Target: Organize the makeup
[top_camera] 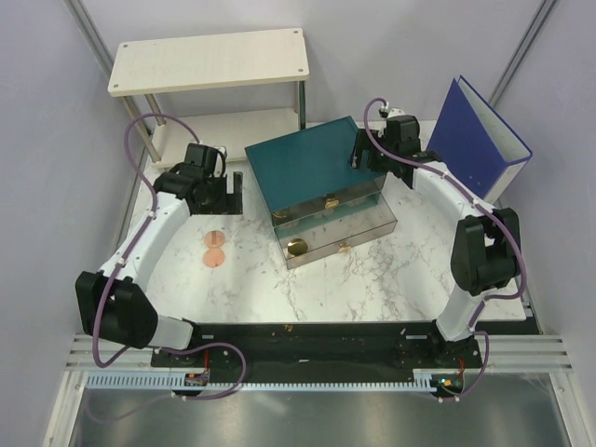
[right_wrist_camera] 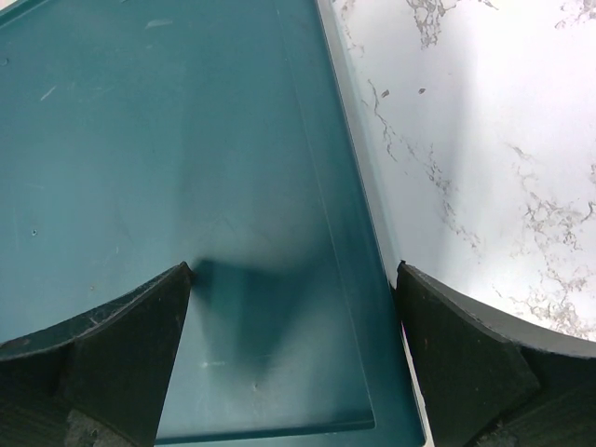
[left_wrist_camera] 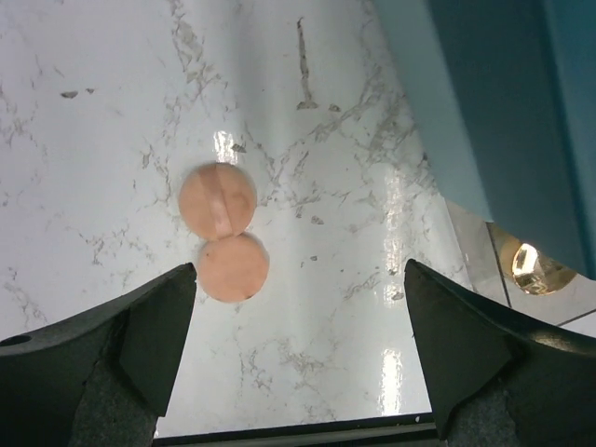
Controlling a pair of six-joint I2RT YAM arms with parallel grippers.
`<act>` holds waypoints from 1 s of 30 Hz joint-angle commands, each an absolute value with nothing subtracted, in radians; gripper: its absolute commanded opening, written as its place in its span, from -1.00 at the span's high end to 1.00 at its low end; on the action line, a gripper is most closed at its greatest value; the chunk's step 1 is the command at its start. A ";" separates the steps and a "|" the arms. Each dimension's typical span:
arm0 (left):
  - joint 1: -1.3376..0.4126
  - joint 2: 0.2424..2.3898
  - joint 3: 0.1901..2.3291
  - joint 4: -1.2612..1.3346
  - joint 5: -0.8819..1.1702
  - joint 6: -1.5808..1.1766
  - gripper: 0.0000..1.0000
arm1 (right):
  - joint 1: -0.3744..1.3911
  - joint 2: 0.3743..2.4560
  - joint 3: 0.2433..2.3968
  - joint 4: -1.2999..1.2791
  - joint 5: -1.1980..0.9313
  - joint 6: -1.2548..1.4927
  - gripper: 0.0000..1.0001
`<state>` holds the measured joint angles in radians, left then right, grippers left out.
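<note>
Two peach-pink round discs lie touching on the marble table, left of the teal drawer box. They also show in the left wrist view, just ahead of the left fingertip. A round gold-rimmed dark pot sits in the open lower drawer and shows in the left wrist view. My left gripper is open and empty above the table behind the discs. My right gripper is open and empty over the box top's right edge. The tan stick and mint-green tube are out of view.
Only the lower drawer of the box stands pulled out toward the front, with a gold handle. A blue ring binder stands at the back right. A pale wooden shelf stands at the back left.
</note>
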<state>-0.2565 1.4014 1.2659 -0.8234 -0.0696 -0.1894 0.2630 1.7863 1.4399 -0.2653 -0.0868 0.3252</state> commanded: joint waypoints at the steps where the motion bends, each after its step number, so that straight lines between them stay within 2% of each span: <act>1: -0.209 1.417 1.232 -0.861 -0.022 -0.229 -0.99 | 0.282 1.740 1.402 -0.247 -0.221 0.344 -0.96; 14: -0.002 1.506 1.134 -0.834 0.110 -0.273 -0.98 | 0.324 1.658 1.290 -0.249 -0.236 0.383 -0.96; 22: -0.002 1.585 1.118 -0.824 0.147 -0.259 -0.94 | 0.333 1.672 1.312 -0.249 -0.253 0.390 -0.96; 30: -0.002 1.635 1.106 -0.746 0.095 -0.302 -0.92 | 0.350 1.684 1.321 -0.250 -0.253 0.405 -0.96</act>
